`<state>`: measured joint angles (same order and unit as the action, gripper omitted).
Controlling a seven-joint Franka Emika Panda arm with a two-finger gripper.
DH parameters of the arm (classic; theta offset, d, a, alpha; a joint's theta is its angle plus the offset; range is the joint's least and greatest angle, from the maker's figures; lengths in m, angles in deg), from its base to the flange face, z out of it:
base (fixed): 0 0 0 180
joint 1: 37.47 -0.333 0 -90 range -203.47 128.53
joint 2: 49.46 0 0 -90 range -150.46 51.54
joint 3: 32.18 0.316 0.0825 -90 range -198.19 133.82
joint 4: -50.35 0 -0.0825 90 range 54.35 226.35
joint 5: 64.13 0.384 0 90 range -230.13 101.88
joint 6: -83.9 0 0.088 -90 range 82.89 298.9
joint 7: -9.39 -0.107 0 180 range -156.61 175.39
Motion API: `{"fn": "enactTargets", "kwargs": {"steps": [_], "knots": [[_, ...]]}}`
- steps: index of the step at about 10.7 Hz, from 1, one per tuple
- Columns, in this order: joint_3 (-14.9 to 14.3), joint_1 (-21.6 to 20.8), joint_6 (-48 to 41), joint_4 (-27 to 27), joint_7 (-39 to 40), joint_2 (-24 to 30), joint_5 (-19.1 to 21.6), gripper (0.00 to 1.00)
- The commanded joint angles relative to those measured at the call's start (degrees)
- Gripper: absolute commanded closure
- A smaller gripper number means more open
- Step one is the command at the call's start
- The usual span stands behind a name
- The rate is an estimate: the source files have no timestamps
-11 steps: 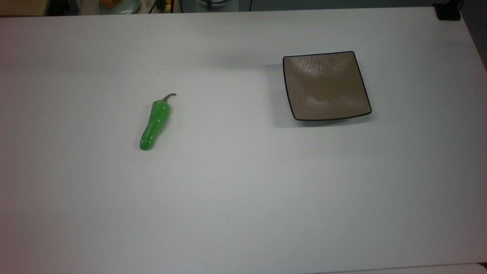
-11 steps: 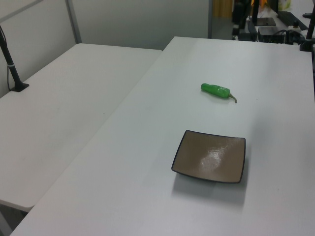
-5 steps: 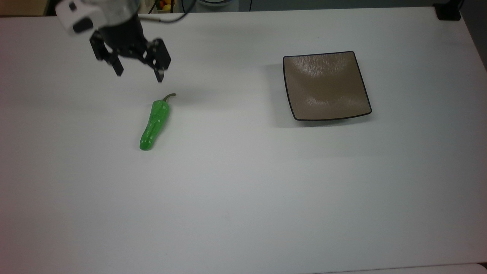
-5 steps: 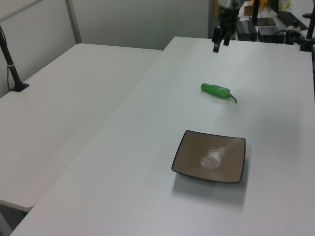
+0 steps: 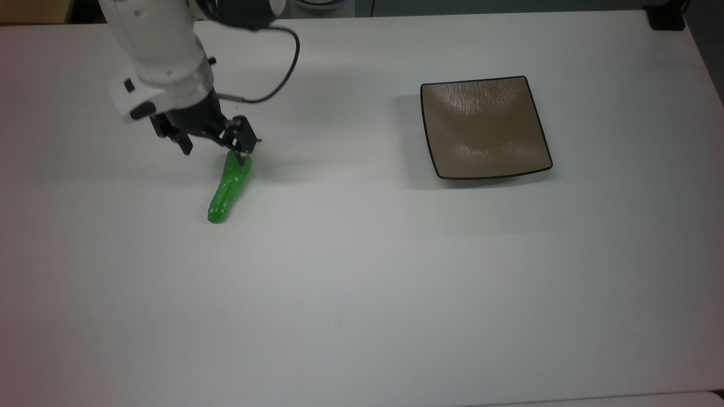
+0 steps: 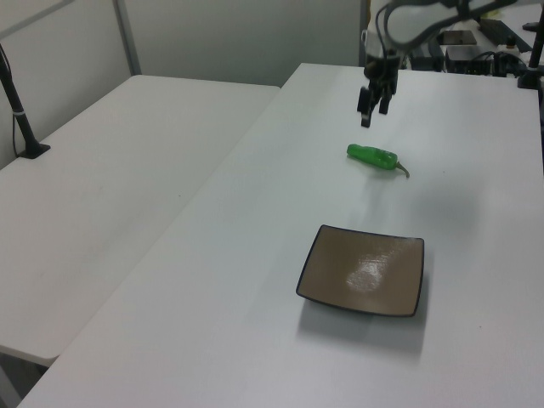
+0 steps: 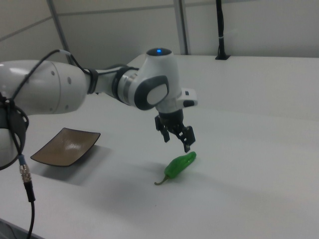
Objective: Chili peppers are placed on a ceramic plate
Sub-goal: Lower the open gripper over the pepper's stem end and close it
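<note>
Lying flat on the white table (image 5: 362, 294), the green chili pepper (image 5: 228, 187) sits in the top view's left half, stem end toward the far edge and hidden under the gripper in the top view. Bare tabletop surrounds it on all sides. The gripper (image 5: 215, 151) hangs just above the pepper's stem end with its fingers spread apart and nothing between them; in the right view the gripper (image 7: 176, 141) is clear of the pepper (image 7: 180, 165), not touching it. The ceramic plate (image 5: 485, 128) stands well apart toward the top view's right, empty, nearer the far edge than the near one. Open table lies between pepper and plate. In the left view the plate (image 6: 363, 269) sits nearest the camera, the pepper (image 6: 372, 155) beyond it
</note>
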<state>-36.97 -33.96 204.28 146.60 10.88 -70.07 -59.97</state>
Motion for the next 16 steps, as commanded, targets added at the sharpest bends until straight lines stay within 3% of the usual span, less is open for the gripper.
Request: {"fn": "enactTargets", "kwargs": {"steps": [1, 4, 9, 11, 16], "knots": [[0.3, 0.18, 4.76, 1.3, 0.09, -4.6, -2.31, 0.0], [0.3, 0.09, 9.77, 3.5, -0.17, -5.85, -2.31, 0.0], [0.39, -0.26, 9.87, 3.68, -0.44, -6.73, -2.22, 0.02], [0.48, -0.35, 9.7, 3.68, 0.18, -6.73, -2.22, 0.32], [0.48, -0.35, 9.26, 3.68, 0.0, -6.47, -1.7, 0.93]]}}
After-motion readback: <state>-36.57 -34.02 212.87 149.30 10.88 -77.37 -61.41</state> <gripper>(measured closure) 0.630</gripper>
